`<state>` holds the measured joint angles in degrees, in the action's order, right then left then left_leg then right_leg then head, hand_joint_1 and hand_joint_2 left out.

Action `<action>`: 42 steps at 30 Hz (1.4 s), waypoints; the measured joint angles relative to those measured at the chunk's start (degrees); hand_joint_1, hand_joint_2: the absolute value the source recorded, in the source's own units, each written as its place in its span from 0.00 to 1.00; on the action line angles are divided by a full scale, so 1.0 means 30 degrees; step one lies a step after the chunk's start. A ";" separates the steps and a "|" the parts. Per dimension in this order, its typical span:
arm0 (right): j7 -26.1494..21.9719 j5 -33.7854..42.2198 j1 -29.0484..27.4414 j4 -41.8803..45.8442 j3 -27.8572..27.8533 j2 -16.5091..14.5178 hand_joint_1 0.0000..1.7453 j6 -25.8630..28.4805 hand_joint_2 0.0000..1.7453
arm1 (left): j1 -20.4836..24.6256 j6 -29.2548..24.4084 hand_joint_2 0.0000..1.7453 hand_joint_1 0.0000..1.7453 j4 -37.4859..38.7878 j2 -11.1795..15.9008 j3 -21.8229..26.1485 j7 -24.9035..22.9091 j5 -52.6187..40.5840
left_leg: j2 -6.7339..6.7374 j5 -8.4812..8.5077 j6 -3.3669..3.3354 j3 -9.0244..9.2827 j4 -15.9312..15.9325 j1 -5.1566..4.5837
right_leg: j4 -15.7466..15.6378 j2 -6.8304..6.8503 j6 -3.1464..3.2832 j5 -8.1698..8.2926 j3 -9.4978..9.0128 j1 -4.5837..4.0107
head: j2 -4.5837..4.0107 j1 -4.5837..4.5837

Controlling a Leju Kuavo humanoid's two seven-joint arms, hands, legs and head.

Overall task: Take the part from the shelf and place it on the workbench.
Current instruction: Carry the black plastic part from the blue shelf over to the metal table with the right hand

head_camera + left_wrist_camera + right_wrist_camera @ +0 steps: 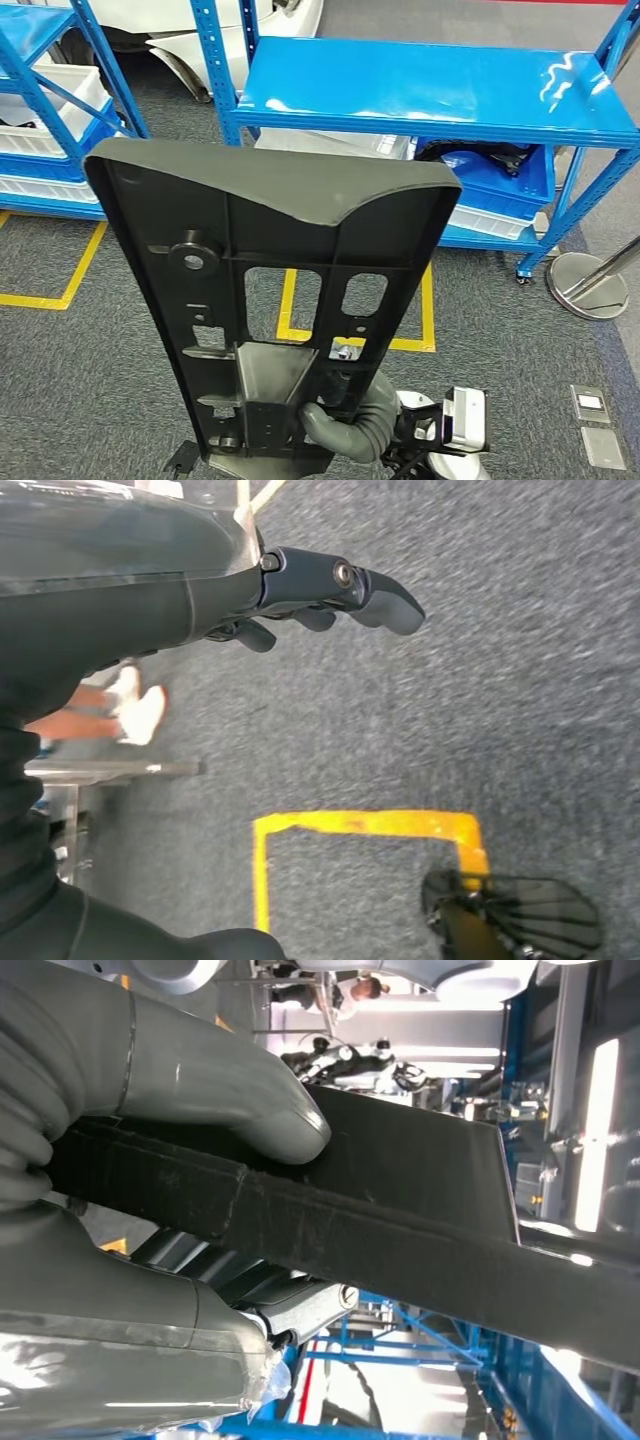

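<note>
A Kuavo humanoid carries a large black moulded part point(256, 290) upright in front of its body, off the blue shelf point(438, 90) that stands beyond it across the grey carpet point(90, 380). The right hand point(355, 425) grips the part near its lower end; in the right wrist view the thick grey thumb point(226, 1090) presses on one face of a dark rib while the other fingers point(113, 1310) close from the opposite side, so the part is pinched between them. The left hand point(332, 585) appears in the left wrist view above the carpet and a yellow floor marking point(362, 825), its dark fingers extended and fairly close together, with nothing seen between them; whether it touches the part cannot be told. A person's feet in white shoes point(140, 710) stand near a metal frame at the edge of that view. No desk is visible, so the placing step looks not yet begun. The risks, as judged from here: the tall panel is held low and apparently by one hand, so it could swing or slip in the pinch as the robot walks; it also blocks much of the head view, which could lead to its top edge striking the shelf or to a misjudged set-down; the person nearby could be brushed during a turn.
</note>
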<state>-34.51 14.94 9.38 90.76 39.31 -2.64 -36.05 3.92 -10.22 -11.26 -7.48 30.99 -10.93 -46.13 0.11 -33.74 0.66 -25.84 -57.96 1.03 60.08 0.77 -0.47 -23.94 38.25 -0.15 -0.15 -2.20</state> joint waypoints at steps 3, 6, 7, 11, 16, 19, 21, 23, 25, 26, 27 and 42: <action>0.0000 -0.0009 0.0067 -0.0022 0.0034 0.0020 1.00 -0.0024 1.00 | -0.0037 0.0036 1.00 0.00 0.0000 -0.0018 0.0009 0.0053 0.0004 | 0.0149 0.0640 -0.0511 -0.0600 -0.0015 -0.0013 | 0.0412 -0.0053 -0.0350 -0.0759 0.0307 0.0101 | 0.0002 0.0023; 0.0000 -0.0022 0.0117 -0.0055 0.0080 0.0049 1.00 -0.0044 1.00 | -0.0014 0.0053 1.00 0.00 0.0000 -0.0029 0.0015 0.0058 0.0000 | 0.0219 0.1442 -0.0790 -0.1537 -0.0033 -0.0069 | 0.3458 -0.0068 -0.0568 -0.3605 0.0780 0.0154 | 0.0002 0.0076; 0.0000 -0.0025 0.0127 -0.0077 0.0089 0.0058 1.00 -0.0058 1.00 | -0.0012 0.0058 1.00 0.00 0.0000 -0.0029 0.0015 0.0056 -0.0005 | 0.0233 0.1710 -0.0813 -0.1886 -0.0051 -0.0102 | 0.4523 -0.0069 -0.0590 -0.3939 0.0798 0.0155 | 0.0002 0.0078; -0.0007 -0.0051 0.0224 -0.0149 0.0109 0.0084 1.00 -0.0102 1.00 | -0.0004 0.0069 1.00 0.00 0.0000 -0.0044 0.0016 0.0045 -0.0093 | 0.0240 0.2678 -0.0785 -0.3124 -0.0133 -0.0233 | 0.3141 -0.0160 -0.0281 -0.2308 -0.1720 0.0080 | 0.0000 0.0073; -0.0071 -0.0082 0.0502 -0.0122 0.0142 0.0073 1.00 -0.0151 1.00 | -0.0016 0.0089 1.00 0.00 0.0002 -0.0098 0.0024 0.0049 -0.0200 | 0.0204 0.3741 -0.0330 -0.3691 0.0007 -0.0160 | -0.2033 -0.0289 0.0348 -0.2713 -0.4941 -0.0234 | 0.0002 0.0058; -0.0113 -0.0098 0.0514 -0.0149 0.0146 0.0069 1.00 -0.0151 1.00 | -0.0075 0.0100 1.00 0.00 0.0004 -0.0095 0.0033 0.0056 -0.0200 | 0.0121 0.2148 -0.0080 -0.4128 -0.0909 -0.0099 | -0.2092 -0.0139 0.0747 -0.1848 -0.4151 -0.0139 | 0.0000 0.0072; -0.0131 -0.0098 0.0507 -0.0162 0.0151 0.0066 1.00 -0.0151 1.00 | -0.0074 0.0111 1.00 0.00 0.0004 -0.0095 0.0036 0.0058 -0.0200 | 0.0099 0.0083 0.0055 -0.4575 -0.3220 -0.0086 | -0.1897 -0.0082 0.0841 -0.1355 -0.3333 -0.0153 | 0.0000 0.0040; -0.0133 -0.0098 0.0491 -0.0184 0.0153 0.0066 1.00 -0.0151 1.00 | -0.0065 0.0115 1.00 0.00 0.0004 -0.0095 0.0038 0.0087 -0.0200 | 0.0098 -0.0404 0.0166 -0.4717 -0.5434 -0.0060 | -0.1612 -0.0038 0.0786 -0.0915 -0.2416 -0.0144 | 0.0000 0.0036; -0.0151 -0.0104 0.0481 -0.0206 0.0151 0.0066 1.00 -0.0146 1.00 | -0.0069 0.0069 1.00 0.00 0.0002 -0.0095 0.0042 0.0248 -0.0202 | 0.0098 0.0844 0.0251 -0.4027 -0.5685 0.0006 | -0.1251 -0.0015 0.0650 -0.0575 -0.1521 -0.0099 | 0.0000 0.0034; -0.0166 -0.0107 0.0477 -0.0211 0.0149 0.0066 1.00 -0.0142 1.00 | -0.0065 0.0036 1.00 0.00 0.0002 -0.0095 0.0044 0.0346 -0.0202 | 0.0097 0.1387 0.0297 -0.3268 -0.4908 0.0060 | -0.1034 -0.0015 0.0556 -0.0429 -0.1101 -0.0072 | 0.0000 0.0033; -0.0180 -0.0111 0.0479 -0.0209 0.0149 0.0066 1.00 -0.0137 1.00 | -0.0060 0.0003 1.00 0.00 0.0000 -0.0097 0.0044 0.0419 -0.0204 | 0.0091 0.1493 0.0340 -0.2229 -0.3559 0.0105 | -0.0782 -0.0023 0.0466 -0.0323 -0.0744 -0.0077 | 0.0000 0.0027; -0.0273 -0.0191 0.0460 -0.0281 0.0268 0.0197 1.00 -0.0089 1.00 | -0.0145 -0.0031 1.00 0.00 0.0007 -0.0146 0.0162 0.0778 -0.0231 | 0.0170 0.1346 -0.0826 -0.1189 0.0150 -0.0271 | 0.1349 -0.0179 0.0134 -0.1635 -0.1256 -0.0091 | 0.0002 0.0080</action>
<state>-35.33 14.37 10.76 89.91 40.11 -2.05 -36.32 3.48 -10.32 -11.23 -7.91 31.48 -8.60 -46.82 0.62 -29.70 -1.82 -29.40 -57.51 0.22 64.12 0.23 -0.07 -28.85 34.49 -0.42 -0.15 -1.96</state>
